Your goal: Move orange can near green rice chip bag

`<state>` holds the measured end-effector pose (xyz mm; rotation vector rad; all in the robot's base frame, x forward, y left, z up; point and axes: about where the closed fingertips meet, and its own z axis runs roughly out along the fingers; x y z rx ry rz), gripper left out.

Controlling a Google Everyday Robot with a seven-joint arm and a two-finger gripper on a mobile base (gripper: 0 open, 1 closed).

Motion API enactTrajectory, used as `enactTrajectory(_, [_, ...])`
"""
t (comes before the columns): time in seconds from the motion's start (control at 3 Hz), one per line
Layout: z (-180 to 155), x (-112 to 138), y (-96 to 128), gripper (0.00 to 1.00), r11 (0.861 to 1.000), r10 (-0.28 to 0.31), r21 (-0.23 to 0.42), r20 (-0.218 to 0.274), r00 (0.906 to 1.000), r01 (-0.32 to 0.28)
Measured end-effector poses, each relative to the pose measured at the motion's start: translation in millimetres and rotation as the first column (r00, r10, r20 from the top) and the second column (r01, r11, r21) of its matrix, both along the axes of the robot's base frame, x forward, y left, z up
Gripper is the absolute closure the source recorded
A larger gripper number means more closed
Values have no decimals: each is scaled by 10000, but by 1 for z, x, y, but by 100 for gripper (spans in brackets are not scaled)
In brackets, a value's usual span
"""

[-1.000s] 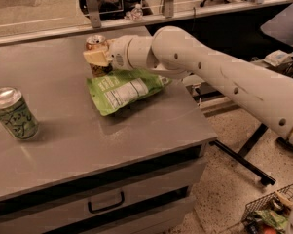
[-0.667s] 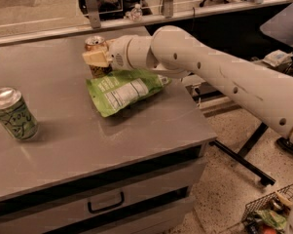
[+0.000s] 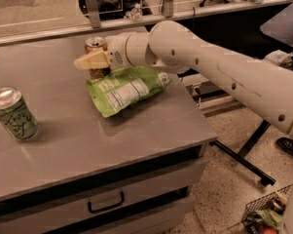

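The orange can [image 3: 95, 45] stands upright on the grey table [image 3: 136, 130], touching the far left edge of the green rice chip bag [image 3: 126, 87]. The bag lies flat with its white label panel facing up. My gripper [image 3: 91, 60] is at the can at mid height, and a cream part of it crosses the can's front and hides the can's middle. The white arm [image 3: 209, 67] reaches in from the right, above the bag's far end.
A pale green can [image 3: 13, 113] stands near the table's left edge. A drawer with a dark handle [image 3: 106, 203] is under the table top. A rail with posts [image 3: 92, 6] runs behind the table. A wire basket [image 3: 267, 213] sits on the floor at the lower right.
The cream part of the gripper now reaches a little further left across the can. The can, the bag and the green can have not moved.
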<state>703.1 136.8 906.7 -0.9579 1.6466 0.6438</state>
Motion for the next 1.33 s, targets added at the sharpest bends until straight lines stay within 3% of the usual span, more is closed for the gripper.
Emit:
enactTrajectory(0.67, [24, -6, -28, 0, 9938, -1109, 17, 971, 9891, 1113])
enactTrajectory(1.0, [35, -15, -56, 0, 9815, -1899, 4, 1242, 9739, 1914])
enactTrajectory(1.33, [52, -32, -102, 0, 9497, -3049, -266, 1483, 9408, 3120])
